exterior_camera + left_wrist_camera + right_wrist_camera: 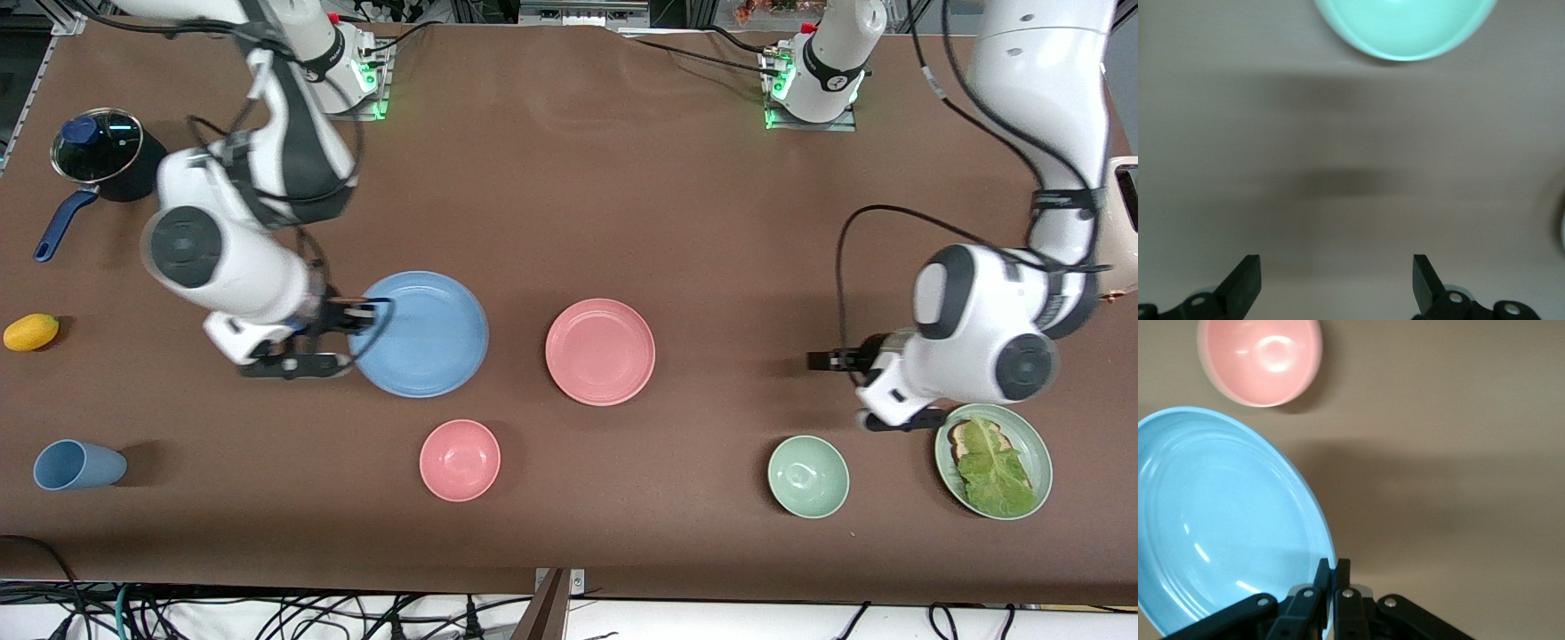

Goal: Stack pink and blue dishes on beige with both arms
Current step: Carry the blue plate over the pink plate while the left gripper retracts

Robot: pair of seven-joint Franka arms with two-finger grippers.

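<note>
My right gripper is shut on the rim of the blue plate. The plate hangs tilted well above the table and casts a shadow under it. The pink plate lies flat at the middle of the table, toward the left arm's end from the blue one. The beige plate is hidden or out of view. My left gripper is open and empty above bare table, beside the green bowl.
A small pink bowl sits nearer the camera than the blue plate. A green plate carries lettuce on bread. At the right arm's end are a lying blue cup, a yellow fruit and a lidded pot.
</note>
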